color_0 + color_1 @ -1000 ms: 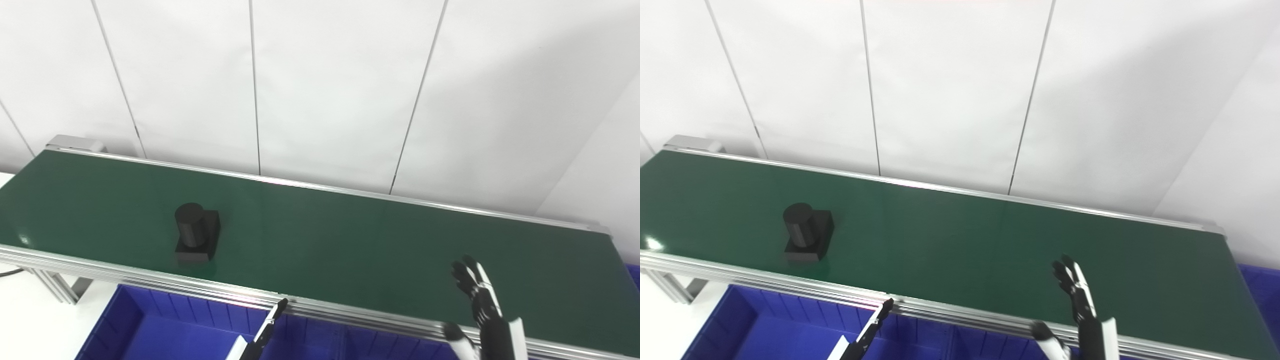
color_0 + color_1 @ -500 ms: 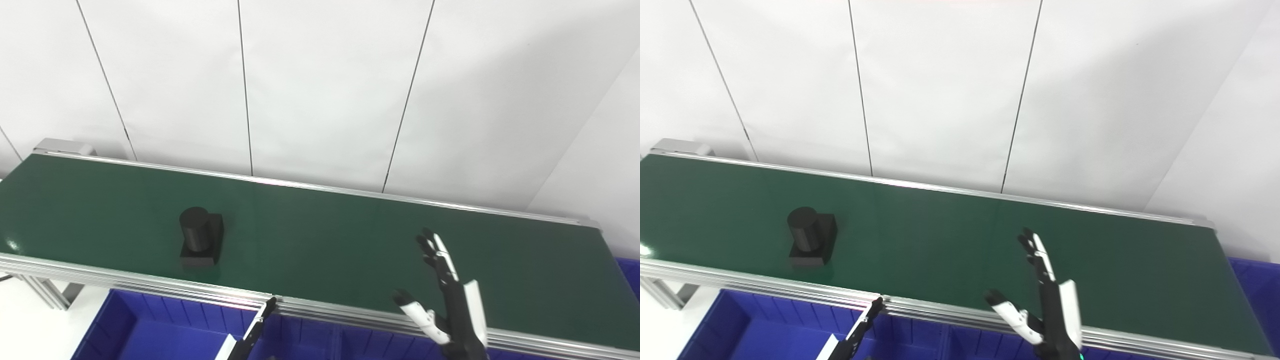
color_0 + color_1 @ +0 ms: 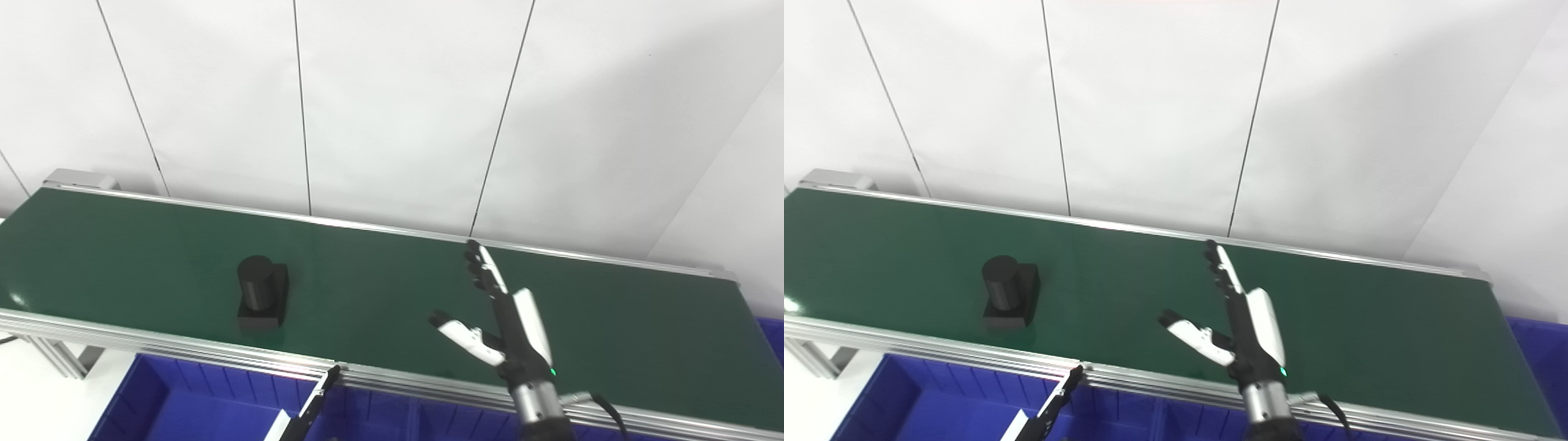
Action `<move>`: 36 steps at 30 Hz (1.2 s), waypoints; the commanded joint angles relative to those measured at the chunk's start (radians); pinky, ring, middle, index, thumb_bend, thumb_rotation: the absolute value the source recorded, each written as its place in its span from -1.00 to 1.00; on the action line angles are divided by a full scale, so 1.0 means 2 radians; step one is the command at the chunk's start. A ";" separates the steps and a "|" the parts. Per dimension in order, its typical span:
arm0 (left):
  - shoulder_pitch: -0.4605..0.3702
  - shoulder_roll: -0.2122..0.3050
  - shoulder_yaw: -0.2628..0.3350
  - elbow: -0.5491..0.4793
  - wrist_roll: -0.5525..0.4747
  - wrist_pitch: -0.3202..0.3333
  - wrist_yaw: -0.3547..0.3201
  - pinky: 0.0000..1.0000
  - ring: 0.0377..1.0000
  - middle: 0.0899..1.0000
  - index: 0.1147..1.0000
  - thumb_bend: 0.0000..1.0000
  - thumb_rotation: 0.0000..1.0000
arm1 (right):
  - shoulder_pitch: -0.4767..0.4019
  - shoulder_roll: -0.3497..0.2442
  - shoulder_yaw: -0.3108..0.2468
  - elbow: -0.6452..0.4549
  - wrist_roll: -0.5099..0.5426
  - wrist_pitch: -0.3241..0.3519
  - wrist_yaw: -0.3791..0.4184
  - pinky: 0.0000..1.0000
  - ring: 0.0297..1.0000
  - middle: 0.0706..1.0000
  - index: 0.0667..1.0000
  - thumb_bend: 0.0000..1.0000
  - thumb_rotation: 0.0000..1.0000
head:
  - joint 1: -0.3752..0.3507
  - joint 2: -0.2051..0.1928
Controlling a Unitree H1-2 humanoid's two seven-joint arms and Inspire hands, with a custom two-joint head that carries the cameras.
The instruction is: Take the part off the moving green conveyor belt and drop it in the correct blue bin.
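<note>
We are only beginning: the black part (image 3: 262, 293) is sitting on the green belt (image 3: 380, 288) near its front rail, at about nine o'clock from our right hand (image 3: 499, 318) and well apart from it, so grasping it and dropping it into the blue bin (image 3: 184, 410) are both not done. We are holding the right hand above the belt, empty, fingers straight toward twelve o'clock and thumb spread wide toward ten o'clock. Our left hand (image 3: 306, 413) is showing only an edge at the bottom, over the bin, and we cannot tell its state.

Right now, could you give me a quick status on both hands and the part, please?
Right hand open above green conveyor belt. Left hand low at frame edge, state unclear. Black cylinder-on-block part on belt, ungrasped. Path between clear.
</note>
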 commanded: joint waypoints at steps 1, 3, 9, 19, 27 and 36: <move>-0.002 -0.005 0.000 -0.014 0.003 -0.021 0.009 1.00 1.00 1.00 1.00 0.57 1.00 | -0.028 0.008 0.007 -0.002 -0.010 0.022 0.002 0.66 0.81 0.87 0.95 0.63 0.43 | 0.001 0.001; 0.000 -0.007 -0.001 -0.015 0.001 -0.021 0.010 1.00 1.00 1.00 1.00 0.58 1.00 | -0.041 0.010 0.013 0.006 -0.015 0.036 0.004 0.74 0.80 0.87 0.95 0.67 0.42 | 0.003 0.001; 0.010 -0.013 -0.002 -0.022 0.000 -0.021 0.022 1.00 1.00 1.00 1.00 0.51 1.00 | -0.080 0.015 0.031 0.043 -0.022 0.057 0.002 0.65 0.82 0.89 0.97 0.75 0.43 | 0.007 0.003; 0.032 -0.028 0.015 -0.040 -0.040 -0.021 -0.021 1.00 1.00 1.00 0.98 0.52 1.00 | -0.132 0.027 0.068 0.087 -0.054 0.102 0.005 0.58 0.79 0.90 0.97 0.88 0.46 | 0.012 0.009; 0.051 -0.045 0.049 -0.055 -0.062 -0.021 -0.086 1.00 0.99 1.00 0.96 0.62 1.00 | -0.168 0.038 0.085 0.143 -0.057 0.099 -0.006 0.60 0.80 0.89 0.96 1.00 0.40 | 0.014 0.013; 0.064 -0.057 0.074 -0.065 -0.058 -0.021 -0.131 1.00 1.00 1.00 0.99 0.74 0.96 | -0.201 0.046 0.098 0.214 -0.047 0.087 -0.018 0.64 0.82 0.92 0.99 1.00 0.38 | 0.016 0.015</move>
